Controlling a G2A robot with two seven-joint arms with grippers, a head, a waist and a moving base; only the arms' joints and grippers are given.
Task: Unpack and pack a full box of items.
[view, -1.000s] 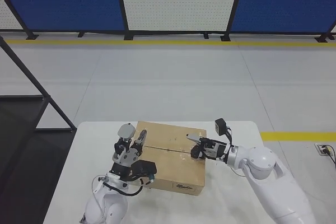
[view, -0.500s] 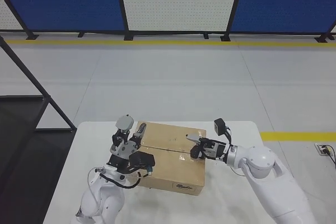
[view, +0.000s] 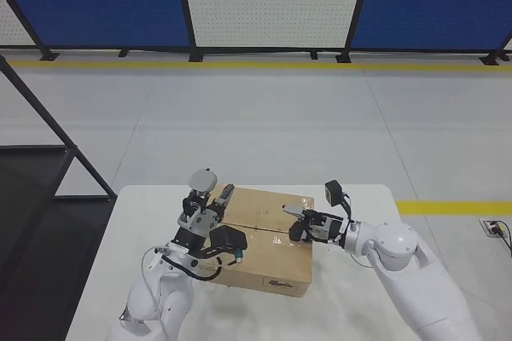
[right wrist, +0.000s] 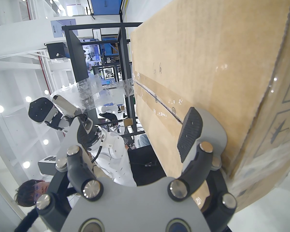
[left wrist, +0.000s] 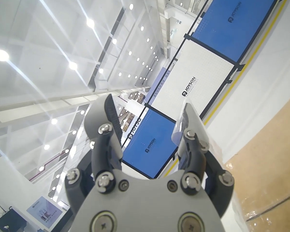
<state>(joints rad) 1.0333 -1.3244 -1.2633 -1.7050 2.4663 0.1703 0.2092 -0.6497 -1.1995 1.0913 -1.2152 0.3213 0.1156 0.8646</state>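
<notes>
On the surface: you have the cardboard box (view: 264,247) sitting on the white surface (view: 102,264), flaps down, with a taped seam running across its top.
Left gripper (view: 217,196): you'll find it over the box's left end, pointing upward, fingers spread apart and gripping nothing.
Clear tape (left wrist: 181,126): a strip clings to one left finger.
Right gripper (view: 295,220): it sits at the box's right end, fingers (right wrist: 191,131) released. One lies along the top just beside the seam, and you cannot tell whether it touches.
</notes>
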